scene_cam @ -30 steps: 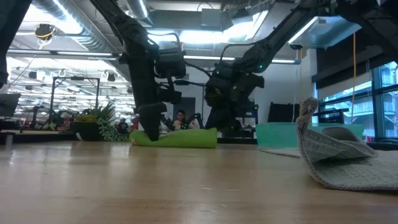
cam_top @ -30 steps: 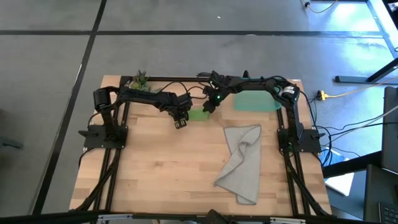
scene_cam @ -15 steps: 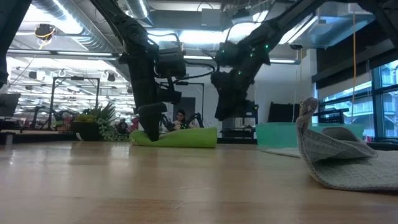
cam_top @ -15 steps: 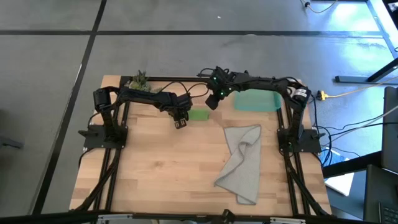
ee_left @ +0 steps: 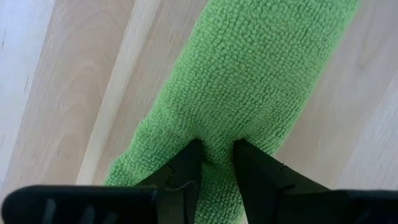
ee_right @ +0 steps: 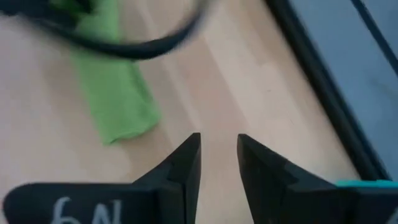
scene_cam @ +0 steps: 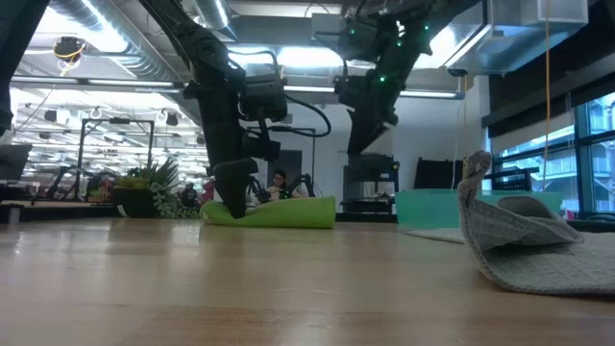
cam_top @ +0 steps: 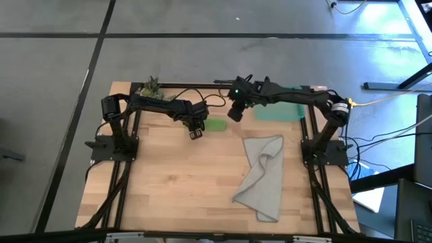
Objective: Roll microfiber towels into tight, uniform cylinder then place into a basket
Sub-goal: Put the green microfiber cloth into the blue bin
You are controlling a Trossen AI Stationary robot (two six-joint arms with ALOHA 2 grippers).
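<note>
The lime green towel (cam_top: 216, 124) lies rolled into a short cylinder on the table's far middle, resting on its side (scene_cam: 279, 213). My left gripper (cam_top: 196, 131) stands over its left end, pointing steeply down, shut on it (ee_left: 217, 149). My right gripper (cam_top: 235, 113) hangs well above the table (scene_cam: 363, 144) past the roll's right end (ee_right: 118, 93). Its fingers (ee_right: 217, 140) are a narrow gap apart with nothing between them. The grey towel (cam_top: 264, 177) lies crumpled on the table's right half. The teal basket (cam_top: 280, 109) stands at the far right. My left gripper comes at the green roll from above, pointing steeply down. Its two fingertips (ee_left: 193, 158) dig into the roll's top near the left end (ee_left: 217, 134), with a small ridge of cloth pinched between them. The roll lies on the table.
A small potted plant (cam_top: 152, 88) stands at the far left corner. The grey towel's raised fold (scene_cam: 524, 245) stands up on the right. Bare wood (cam_top: 175, 182) covers the near left of the table.
My right gripper has risen from table height at the green roll's right end to well above it, shifted a little toward the table's right edge, and rolled about its wrist. The green roll and my left gripper have stayed in place.
</note>
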